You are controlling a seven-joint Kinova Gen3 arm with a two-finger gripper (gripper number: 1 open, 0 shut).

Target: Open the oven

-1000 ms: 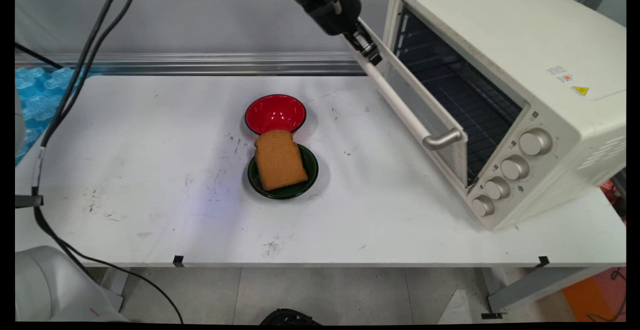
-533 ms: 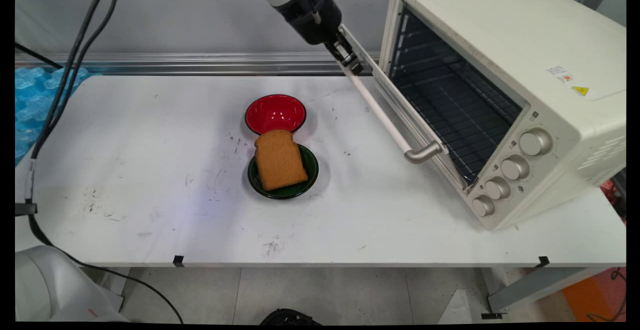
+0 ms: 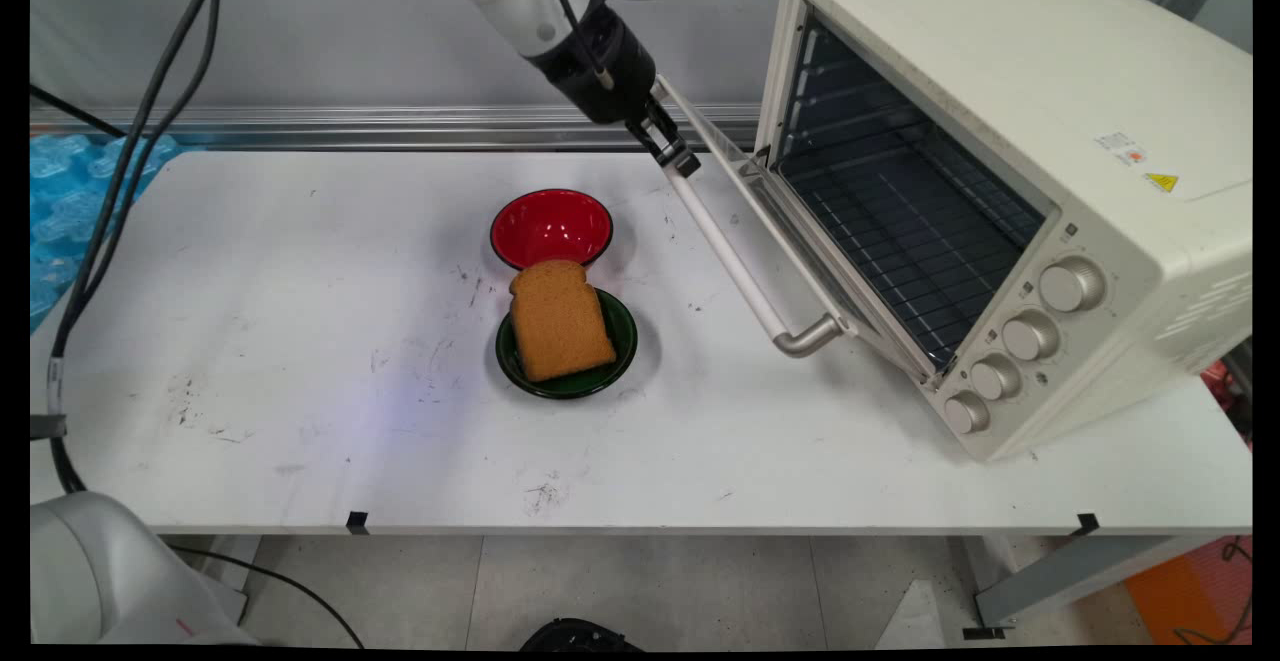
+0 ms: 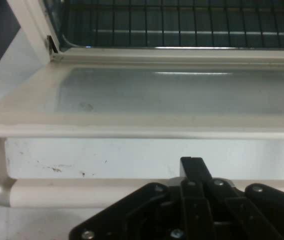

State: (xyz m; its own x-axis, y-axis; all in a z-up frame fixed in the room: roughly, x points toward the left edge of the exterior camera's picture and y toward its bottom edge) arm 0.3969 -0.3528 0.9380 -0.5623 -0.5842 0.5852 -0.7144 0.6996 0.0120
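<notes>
**Holding the oven door by its bar**

The black gripper (image 3: 675, 155) pinches the far end of the long white handle (image 3: 735, 259) of the oven door (image 3: 800, 241). In the hand view one black finger lies over the top of the handle (image 4: 81, 192), so the two fingers are closed around it, not spread. It probably holds the bar because that is the one part of the door made for grabbing.

The door hangs partly open and leans down toward the desk (image 3: 300, 291). It does not lie flat. The hold on the bar looks like the thing that keeps it at that tilt. The dark wire rack (image 3: 900, 211) inside shows through the gap.

The cream oven (image 3: 1000, 91) stands on the right end of the desk, from the back edge almost to the front edge, with its mouth turned toward the middle.

Near the middle of the desk sits a green bowl (image 3: 620, 343) with a slice of brown bread (image 3: 558, 319) lying flat across it. The bread is too big to drop inside, so it rests on the rim. A red bowl (image 3: 550, 226) sits just behind, toward the back edge, and the bread's top pokes over its edge. Both bowls are well apart from the door.
</notes>
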